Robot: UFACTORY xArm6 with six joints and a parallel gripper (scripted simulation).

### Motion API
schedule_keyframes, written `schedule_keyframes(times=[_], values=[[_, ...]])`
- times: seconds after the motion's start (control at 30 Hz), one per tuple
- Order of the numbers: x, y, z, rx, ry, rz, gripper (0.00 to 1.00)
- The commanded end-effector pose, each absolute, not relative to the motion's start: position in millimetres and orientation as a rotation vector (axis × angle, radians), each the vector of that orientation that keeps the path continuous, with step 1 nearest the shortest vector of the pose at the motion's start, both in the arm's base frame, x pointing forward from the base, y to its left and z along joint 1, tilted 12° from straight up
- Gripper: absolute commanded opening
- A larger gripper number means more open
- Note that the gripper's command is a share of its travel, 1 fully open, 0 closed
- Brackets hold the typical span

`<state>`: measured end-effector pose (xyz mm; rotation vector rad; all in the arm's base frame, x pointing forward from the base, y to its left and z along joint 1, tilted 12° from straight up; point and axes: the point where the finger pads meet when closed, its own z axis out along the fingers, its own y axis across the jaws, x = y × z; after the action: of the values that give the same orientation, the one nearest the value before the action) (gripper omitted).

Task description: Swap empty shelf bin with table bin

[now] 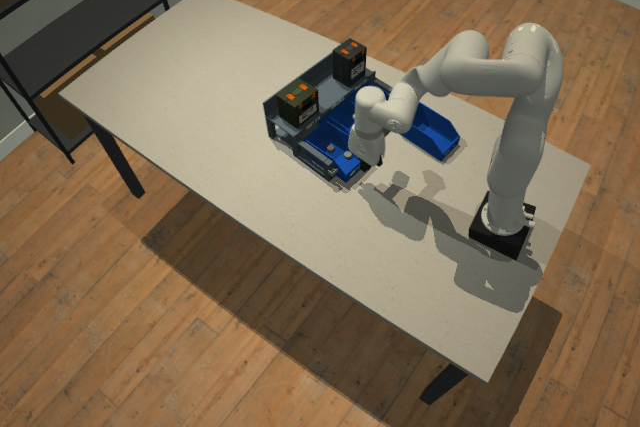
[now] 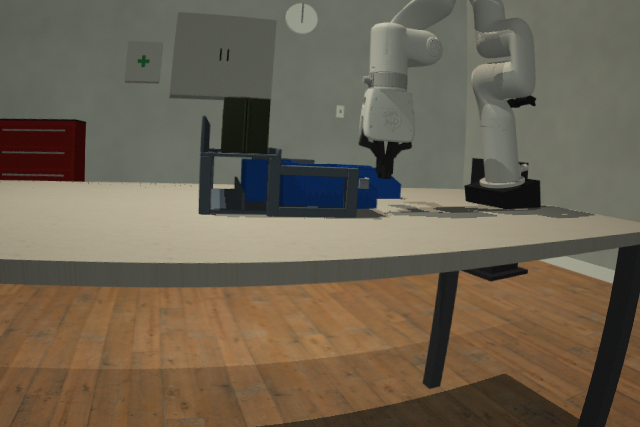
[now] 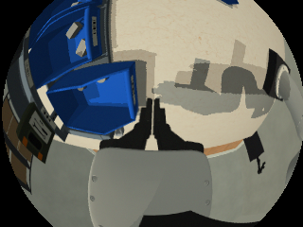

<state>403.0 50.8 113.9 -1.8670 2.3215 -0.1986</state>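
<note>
The blue bin with two grey parts [image 1: 338,161] [image 2: 312,192] [image 3: 71,106] is at the near end of the grey shelf [image 2: 273,189], open front out. Its front sticks out past the front lip; whether its base is level I cannot tell. The parts [image 1: 347,154] [image 3: 100,80] lie inside it. The empty blue bin [image 1: 431,133] [image 2: 388,188] stands on its base on the table, apart from the shelf. My gripper [image 1: 373,166] [image 2: 384,176] [image 3: 152,106] is shut and holds nothing. Its fingertips are low, just in front of the protruding bin's front; contact cannot be told.
A neighbouring blue bin [image 1: 338,114] [image 3: 62,49] stands in the shelf, with grey parts [image 3: 81,47] inside. A green-black box [image 1: 298,104] [image 2: 245,125] [image 3: 35,134] and a dark box [image 1: 349,63] stand on the upper board. The shelf's side frame [image 1: 312,156] flanks the protruding bin.
</note>
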Motion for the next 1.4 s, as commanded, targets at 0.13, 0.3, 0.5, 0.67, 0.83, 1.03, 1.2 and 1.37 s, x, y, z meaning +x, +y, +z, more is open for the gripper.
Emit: schedule_keyframes(times=[0.13,0.3,0.5,0.67,0.83,1.03,1.2,1.37], values=[[411,51,87,-1.865,2.318,-0.202,0.0],[413,51,80,-1.865,2.318,-0.202,0.0],[415,51,70,-1.865,2.318,-0.202,0.0],[415,50,66,-1.865,2.318,-0.202,0.0],[416,50,65,-1.865,2.318,-0.202,0.0],[416,50,65,-1.865,2.318,-0.202,0.0],[416,50,65,-1.865,2.318,-0.202,0.0],[416,50,65,-1.865,2.318,-0.202,0.0]])
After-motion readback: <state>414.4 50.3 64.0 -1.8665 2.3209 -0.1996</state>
